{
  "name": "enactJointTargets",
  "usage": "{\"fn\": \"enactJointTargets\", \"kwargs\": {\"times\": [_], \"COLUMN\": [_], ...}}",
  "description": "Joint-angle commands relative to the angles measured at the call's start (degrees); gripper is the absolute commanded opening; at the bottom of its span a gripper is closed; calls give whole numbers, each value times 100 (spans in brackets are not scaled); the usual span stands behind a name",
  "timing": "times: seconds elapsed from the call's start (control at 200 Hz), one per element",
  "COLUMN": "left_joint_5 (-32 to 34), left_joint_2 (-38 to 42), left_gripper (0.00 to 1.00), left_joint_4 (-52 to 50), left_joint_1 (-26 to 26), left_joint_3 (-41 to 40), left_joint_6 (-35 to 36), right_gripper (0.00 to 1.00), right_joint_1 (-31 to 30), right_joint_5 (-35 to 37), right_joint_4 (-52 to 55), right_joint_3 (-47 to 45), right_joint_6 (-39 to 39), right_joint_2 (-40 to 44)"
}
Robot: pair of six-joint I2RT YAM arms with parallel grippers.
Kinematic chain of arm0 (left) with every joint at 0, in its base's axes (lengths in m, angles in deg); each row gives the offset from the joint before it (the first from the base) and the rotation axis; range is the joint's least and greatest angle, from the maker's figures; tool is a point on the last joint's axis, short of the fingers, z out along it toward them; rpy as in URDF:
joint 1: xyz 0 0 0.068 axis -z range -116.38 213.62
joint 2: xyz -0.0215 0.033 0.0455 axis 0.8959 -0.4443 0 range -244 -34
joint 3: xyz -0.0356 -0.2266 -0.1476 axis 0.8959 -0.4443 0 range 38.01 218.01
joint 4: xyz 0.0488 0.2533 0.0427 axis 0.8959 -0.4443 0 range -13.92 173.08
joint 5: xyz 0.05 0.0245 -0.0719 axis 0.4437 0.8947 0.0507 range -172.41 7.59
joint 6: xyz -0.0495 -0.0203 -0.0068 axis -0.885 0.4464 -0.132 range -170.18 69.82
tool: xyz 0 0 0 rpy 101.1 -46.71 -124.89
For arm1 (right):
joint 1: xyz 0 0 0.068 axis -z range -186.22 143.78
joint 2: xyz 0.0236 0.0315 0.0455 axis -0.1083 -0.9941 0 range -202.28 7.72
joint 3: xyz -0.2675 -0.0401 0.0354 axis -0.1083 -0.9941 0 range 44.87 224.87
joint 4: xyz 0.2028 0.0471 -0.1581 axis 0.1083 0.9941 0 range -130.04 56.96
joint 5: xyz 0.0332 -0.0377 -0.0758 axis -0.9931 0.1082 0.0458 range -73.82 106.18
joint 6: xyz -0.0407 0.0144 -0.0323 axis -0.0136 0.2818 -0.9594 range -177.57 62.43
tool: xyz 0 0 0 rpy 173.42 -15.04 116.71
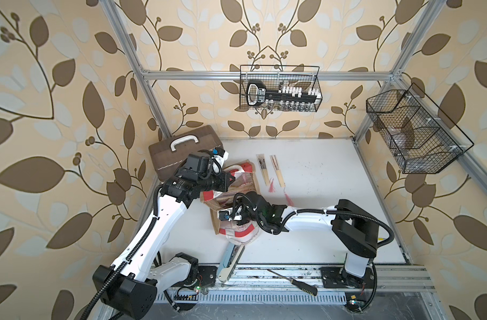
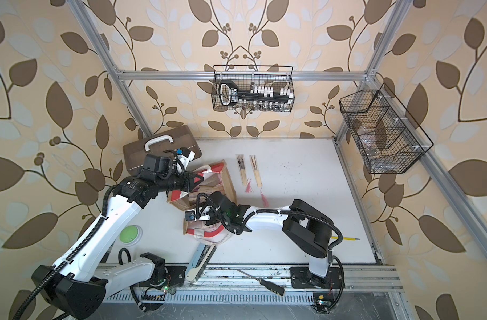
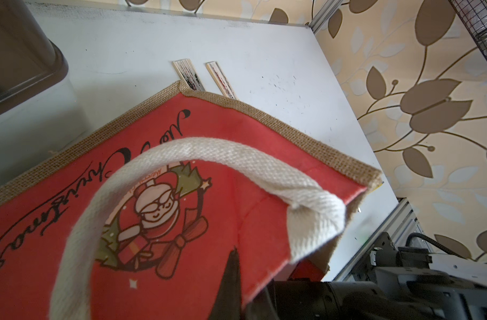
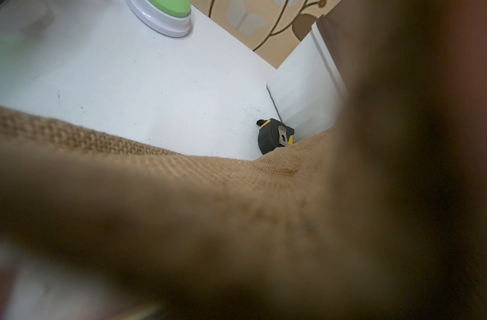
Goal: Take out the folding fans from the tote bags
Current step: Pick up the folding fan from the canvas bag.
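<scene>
**Tote bag** point(image 1: 252, 181): brown jute with red-and-white panels. Left of centre on table point(image 1: 333, 171), mouth upward, spread from far to near.

**Folding fans**, bagged point(image 1: 225, 195): pale ribs glimpsed in the mouth. Long axis seemingly left to right; count not readable.

**Folding fans**, already out: two point(image 1: 263, 169) point(image 1: 277, 171), just right of the bag. Lying parallel and slightly apart, long axes far to near, pink tassels at the near ends.

**Left gripper** point(image 1: 230, 179): clenched, judged to be pinching the rim of the far red panel beside the white handle point(image 3: 181, 155), propping the mouth open.

**Right gripper** point(image 1: 236, 219): low over the near half of the mouth. Fingers hidden under its own wrist in both top views; wrist view filled with blurred jute. Released or grasping, cannot tell.

**Governing relation:** bagged fans below and slightly far of the right jaws. Right arm nearer, left arm occupied. Probable need: jaws across a fan's narrow width, then a lift clear of the jute rim.

**Edges:**
- Brown case point(image 1: 178, 155) at far left, close to the bag.
- Light-blue tool point(image 1: 231, 260) just near of the bag.
- Tape measure point(image 4: 274, 135) beside the case.

**Open room:** bare table to the right of the two laid-out fans.
</scene>
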Motion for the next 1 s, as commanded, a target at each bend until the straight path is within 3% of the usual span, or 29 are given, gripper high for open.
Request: {"fn": "enactJointTargets", "kwargs": {"times": [0.0,0.135,0.32,0.545,0.68,0.995], "left_joint_5": [-42,-40,-42,-60,-64,-77], "left_joint_2": [11,5,-2,-15,-15,-15], "left_gripper": [0,0,0,0,0,0], "left_joint_4": [106,104,95,96,95,95], "left_joint_1": [-29,-29,-29,-29,-29,-29], "left_joint_3": [163,156,164,164,164,156], "left_joint_6": [55,53,49,42,43,39], "right_gripper": [27,32,35,37,38,34], "right_joint_1": [27,78,211,327,335,277], "right_joint_5": [-216,-430,-503,-296,-425,29], "right_joint_4": [-33,-638,-646,96,151,165], "right_joint_3": [-221,-704,-860,-358,-233,118], "right_joint_6": [-176,-26,217,209,248,211], "right_joint_2": [44,418,699,297,165,-202]}}
